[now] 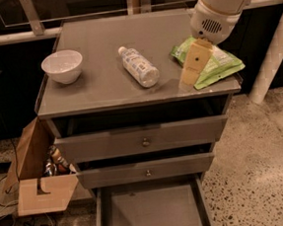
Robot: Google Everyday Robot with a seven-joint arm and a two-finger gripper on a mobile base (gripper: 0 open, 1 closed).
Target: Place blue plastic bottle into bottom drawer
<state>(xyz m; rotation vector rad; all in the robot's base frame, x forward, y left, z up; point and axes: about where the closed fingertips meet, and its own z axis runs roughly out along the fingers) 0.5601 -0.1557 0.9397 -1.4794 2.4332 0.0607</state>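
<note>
gripper [188,78] held low over cabinet top [105,91], at green bag's [219,64] front edge; open or closed cannot be told | blue plastic bottle [138,66] laid on its side mid-top, untouched, between white bowl [62,66] and gripper | bottom drawer [150,213] pulled out below 2 upper drawers

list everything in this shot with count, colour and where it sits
cabinet: 1, grey, centre
blue plastic bottle: 1, clear with a white cap, lying mid cabinet top
bowl: 1, white, top left
snack bag: 1, green, top right
upper drawers: 2, grey, knobbed, under the top
bottom drawer: 1, grey, pulled out, lowest
cardboard box: 1, brown, on the floor at left
gripper: 1, pale yellow, over the bag's left edge, right of the bottle
</note>
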